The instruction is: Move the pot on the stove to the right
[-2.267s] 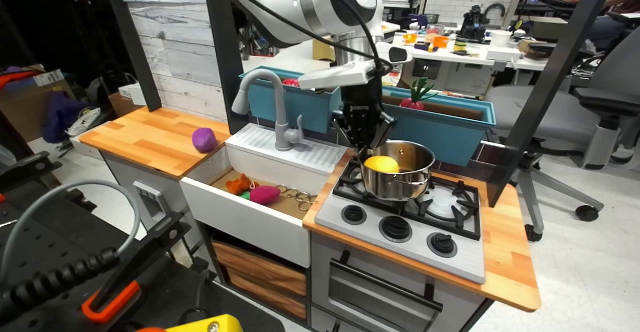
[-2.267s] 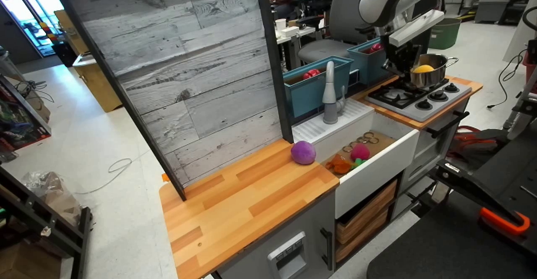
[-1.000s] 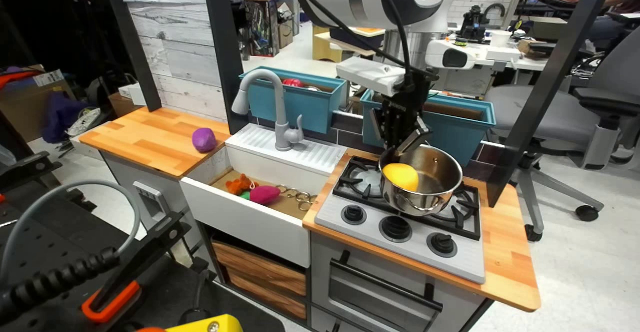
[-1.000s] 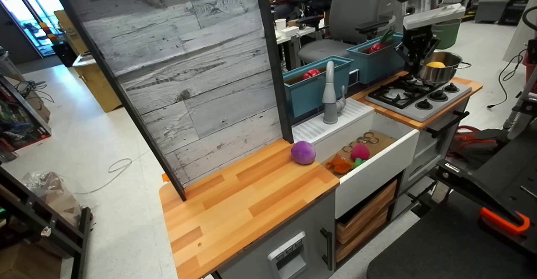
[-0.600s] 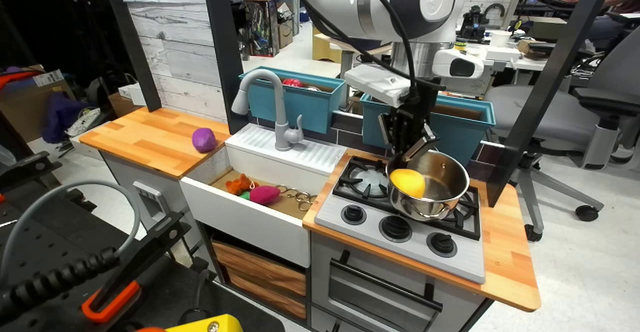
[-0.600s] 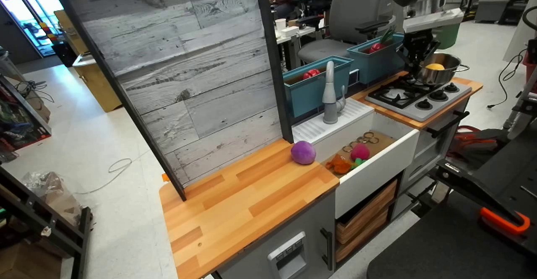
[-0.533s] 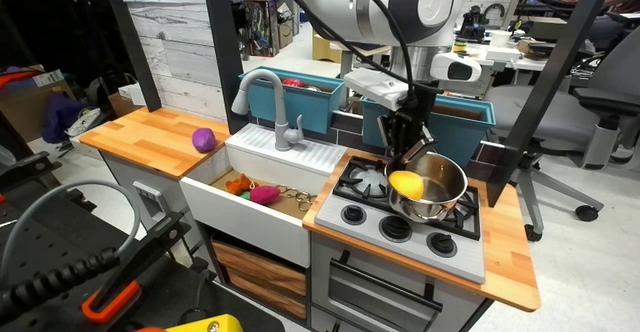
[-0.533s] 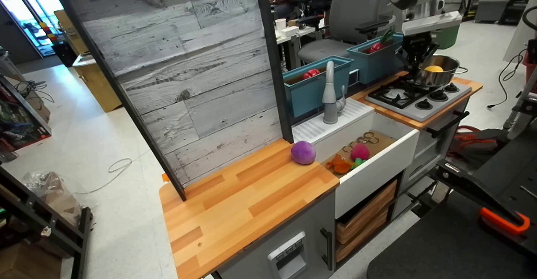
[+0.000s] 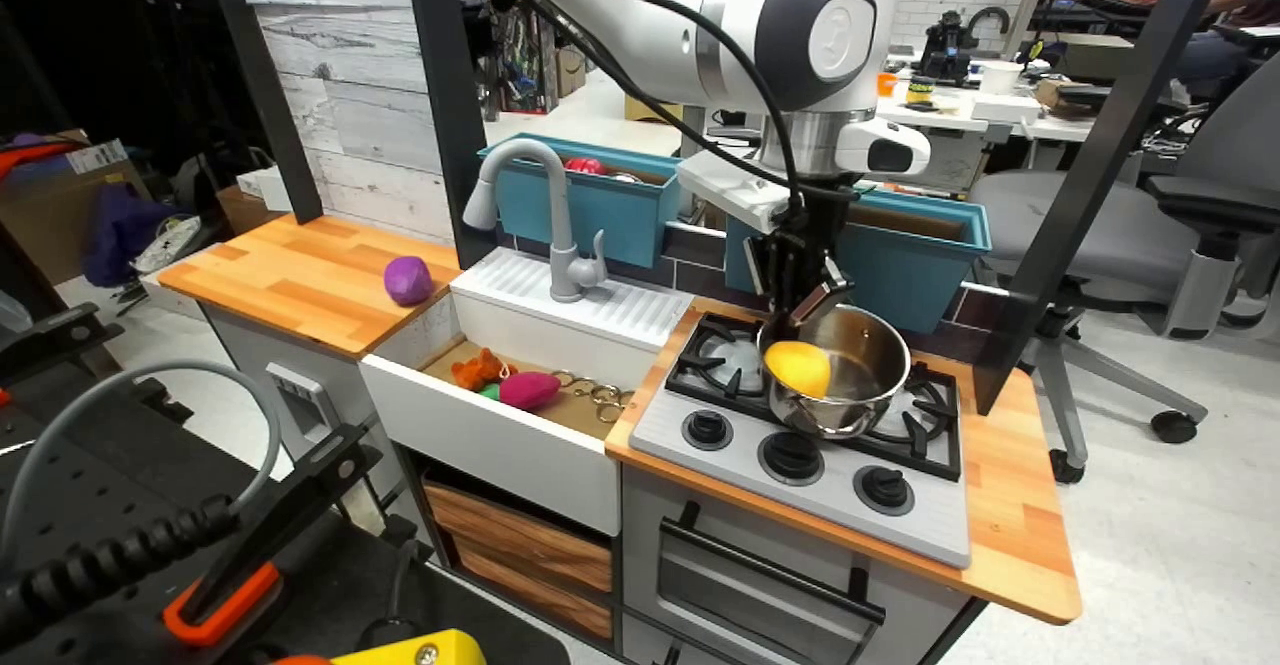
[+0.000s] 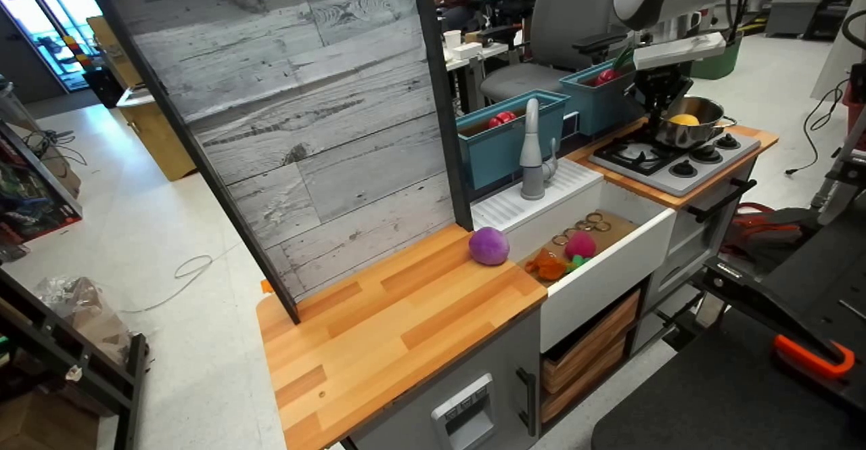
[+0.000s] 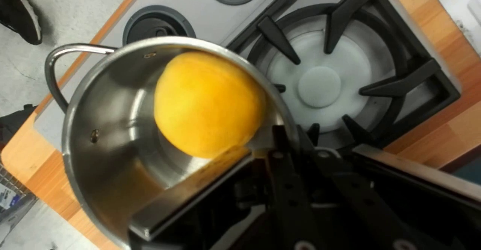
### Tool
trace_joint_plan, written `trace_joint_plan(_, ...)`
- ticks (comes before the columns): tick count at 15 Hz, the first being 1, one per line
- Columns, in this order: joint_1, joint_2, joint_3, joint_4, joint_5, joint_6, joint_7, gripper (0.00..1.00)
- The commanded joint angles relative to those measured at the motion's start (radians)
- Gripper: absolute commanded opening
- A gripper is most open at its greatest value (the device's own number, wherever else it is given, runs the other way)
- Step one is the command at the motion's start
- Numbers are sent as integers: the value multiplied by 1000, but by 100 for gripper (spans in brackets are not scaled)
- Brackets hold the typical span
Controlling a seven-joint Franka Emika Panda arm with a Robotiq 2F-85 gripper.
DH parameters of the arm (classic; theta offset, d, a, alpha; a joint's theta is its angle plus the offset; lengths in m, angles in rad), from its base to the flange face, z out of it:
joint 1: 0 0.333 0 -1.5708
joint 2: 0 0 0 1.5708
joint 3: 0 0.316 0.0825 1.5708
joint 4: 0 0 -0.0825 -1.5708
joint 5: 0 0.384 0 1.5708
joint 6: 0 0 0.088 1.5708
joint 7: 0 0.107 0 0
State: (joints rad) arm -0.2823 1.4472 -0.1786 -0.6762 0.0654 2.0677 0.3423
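The silver pot is over the right part of the stove and also shows in an exterior view. In the wrist view the pot fills the left half, with one loop handle pointing away. A yellow round object lies inside it. My gripper is shut on the pot's rim, with one finger inside the wall and one outside. In an exterior view the gripper comes down at the pot's back-left edge. I cannot tell whether the pot's base touches the grates.
The left burner shows beside the pot. Teal planters stand close behind the stove. A black post and a wooden counter strip are at the right. The white sink and grey faucet are at the left.
The gripper and pot have moved right across the stove from 2.3 s ago. Over the last half second they have shifted slightly back left together. The grip stays on the rim.
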Motion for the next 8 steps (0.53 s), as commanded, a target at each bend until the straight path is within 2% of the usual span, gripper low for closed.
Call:
trace_joint_plan(1,-5,52,10,120,-11,-73,12,39)
trace_joint_plan(8,27,-10,-9,88,-20,-140,-22,90)
